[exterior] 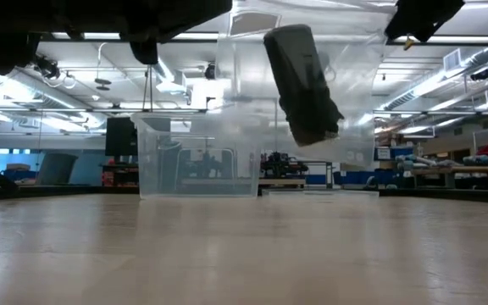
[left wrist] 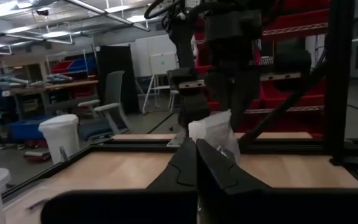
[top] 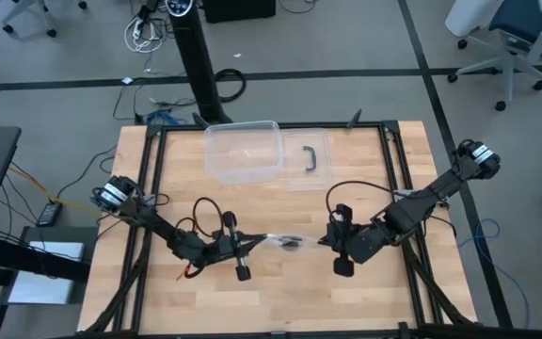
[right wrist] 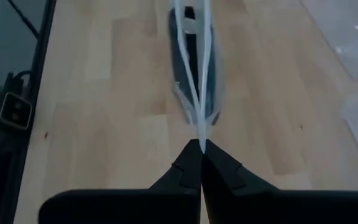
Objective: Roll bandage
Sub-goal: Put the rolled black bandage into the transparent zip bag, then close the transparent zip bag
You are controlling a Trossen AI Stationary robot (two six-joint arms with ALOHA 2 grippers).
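Note:
A clear plastic bag (top: 288, 242) hangs between my two grippers above the near middle of the table. Inside it lies the bandage (exterior: 303, 85), a dark roll tilted within the bag, also seen through the plastic in the right wrist view (right wrist: 180, 68). My left gripper (top: 262, 240) is shut on the bag's left end, and my right gripper (top: 320, 240) is shut on its right end. In the low view the bag (exterior: 346, 127) hangs well clear of the tabletop. My left gripper pinches the bag's left edge (left wrist: 205, 134) between its two fingers, coming about level from the table's left. The bag is lifted clear of the table. My right gripper pinches the bag's right edge (right wrist: 201, 134) at its fingertips, slanting down from the table's right. The plastic runs away from the fingers in thin gathered folds, with the roll hanging inside.
A clear plastic box (top: 243, 151) stands at the far middle of the table, its lid with a black handle (top: 313, 158) lying to its right. The dark frame rails (top: 149, 188) run along the table's sides. Bare wood lies under the bag.

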